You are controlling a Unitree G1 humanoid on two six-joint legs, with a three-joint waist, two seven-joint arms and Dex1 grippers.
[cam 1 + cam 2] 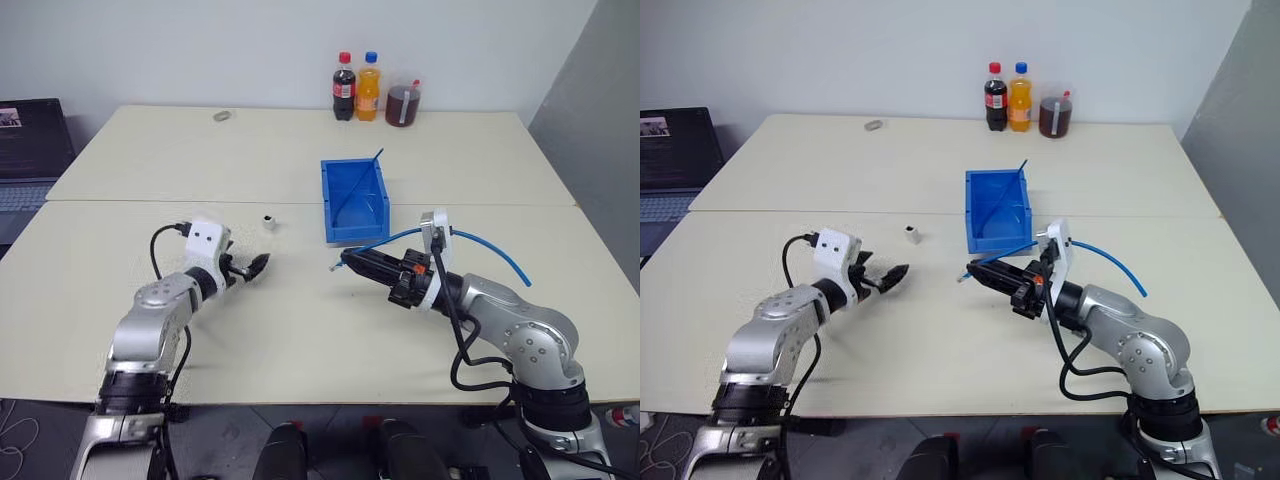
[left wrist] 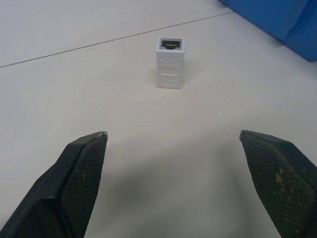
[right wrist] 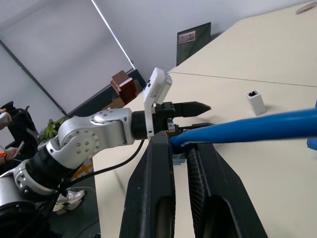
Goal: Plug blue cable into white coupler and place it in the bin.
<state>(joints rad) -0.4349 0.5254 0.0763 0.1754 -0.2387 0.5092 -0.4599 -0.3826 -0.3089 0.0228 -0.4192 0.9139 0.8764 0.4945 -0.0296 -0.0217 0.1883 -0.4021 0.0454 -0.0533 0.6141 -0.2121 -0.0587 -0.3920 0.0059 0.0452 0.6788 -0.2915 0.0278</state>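
The white coupler (image 1: 268,222) stands upright on the table, its dark socket facing up, also seen close in the left wrist view (image 2: 170,62). My left gripper (image 1: 255,267) is open, low over the table just short of the coupler, which lies ahead between the spread fingers (image 2: 81,163). My right gripper (image 1: 345,262) is shut on the blue cable (image 1: 480,243) near its plug end, held above the table in front of the bin (image 1: 354,200). The cable arcs back over my right forearm. In the right wrist view the cable (image 3: 257,126) runs across the closed fingers (image 3: 161,163).
Two soda bottles (image 1: 356,87) and a jar of dark liquid (image 1: 404,104) stand at the table's far edge. A small round object (image 1: 222,116) lies at the far left. A laptop (image 1: 30,150) sits off the table's left side. A thin blue stick leans in the bin.
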